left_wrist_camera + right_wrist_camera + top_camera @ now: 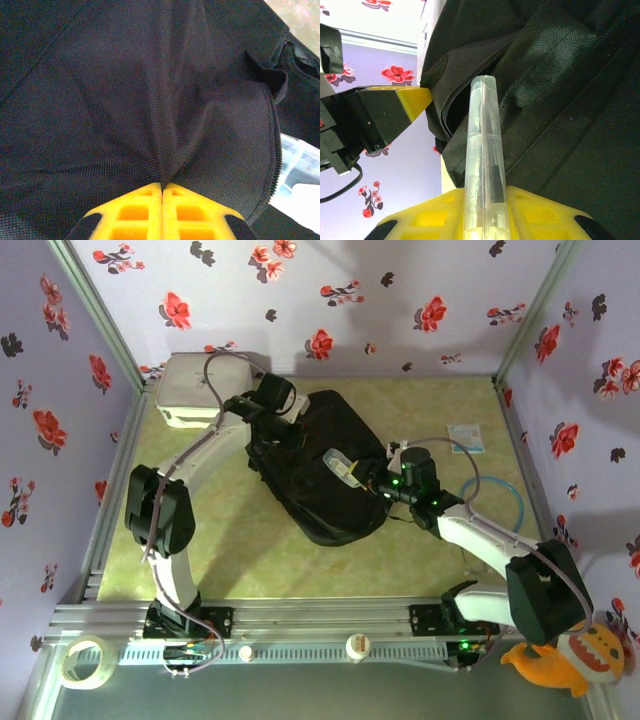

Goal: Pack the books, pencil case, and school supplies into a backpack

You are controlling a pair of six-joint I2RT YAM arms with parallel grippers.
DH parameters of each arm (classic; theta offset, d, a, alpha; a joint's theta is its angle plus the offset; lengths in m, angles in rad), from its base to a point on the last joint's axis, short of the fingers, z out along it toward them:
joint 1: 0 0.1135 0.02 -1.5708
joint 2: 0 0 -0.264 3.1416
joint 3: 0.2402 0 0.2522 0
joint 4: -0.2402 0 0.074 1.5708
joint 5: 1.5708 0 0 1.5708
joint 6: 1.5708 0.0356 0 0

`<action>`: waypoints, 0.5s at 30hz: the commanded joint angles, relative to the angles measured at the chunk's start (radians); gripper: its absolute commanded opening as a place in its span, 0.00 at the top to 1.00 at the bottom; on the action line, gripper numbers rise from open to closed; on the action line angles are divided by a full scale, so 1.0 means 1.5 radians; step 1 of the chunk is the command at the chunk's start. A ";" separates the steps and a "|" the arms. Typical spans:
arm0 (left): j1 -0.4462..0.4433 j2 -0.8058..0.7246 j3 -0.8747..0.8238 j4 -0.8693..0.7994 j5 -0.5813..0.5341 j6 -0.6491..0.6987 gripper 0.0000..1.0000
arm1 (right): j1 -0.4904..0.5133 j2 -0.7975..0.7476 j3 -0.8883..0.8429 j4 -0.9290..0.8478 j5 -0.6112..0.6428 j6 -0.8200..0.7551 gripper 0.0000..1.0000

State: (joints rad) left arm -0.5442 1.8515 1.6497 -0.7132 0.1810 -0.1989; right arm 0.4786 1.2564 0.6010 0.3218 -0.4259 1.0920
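From above: the black backpack [330, 495] lies in the middle of the counter [230, 540], its top towards the far left corner, where a white box [195, 390] sits. The left gripper [285, 415] is at the bag's far end, and the right gripper [365, 478] reaches over its middle holding a clear pencil case [340, 466]. A white-blue packet [465, 436] lies near the far right corner.

At the left wrist: the yellow fingers [135, 212] of the left gripper [162, 187] are pressed together on a pinched fold of the backpack [125, 100], with a zipper [273, 150] running down the right side.

At the right wrist: the right gripper [485, 192] has its fingers [425, 220] clamped on the clear pencil case [484, 140], held edge-on and pointing at the backpack [570, 100] and its zipper [470, 75]. The left gripper [412, 100] is just beside the bag's edge.
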 commanded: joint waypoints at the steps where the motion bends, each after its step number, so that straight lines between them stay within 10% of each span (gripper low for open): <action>1: -0.002 -0.043 -0.001 0.036 0.061 -0.036 1.00 | 0.005 0.027 0.004 0.077 -0.026 0.035 0.77; 15: 0.010 -0.041 -0.040 0.059 0.071 -0.051 1.00 | 0.032 0.213 0.083 0.282 -0.030 0.107 0.76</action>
State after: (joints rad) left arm -0.5381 1.8366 1.6100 -0.6769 0.2218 -0.2459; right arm 0.5167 1.5227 0.6682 0.6174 -0.4610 1.2350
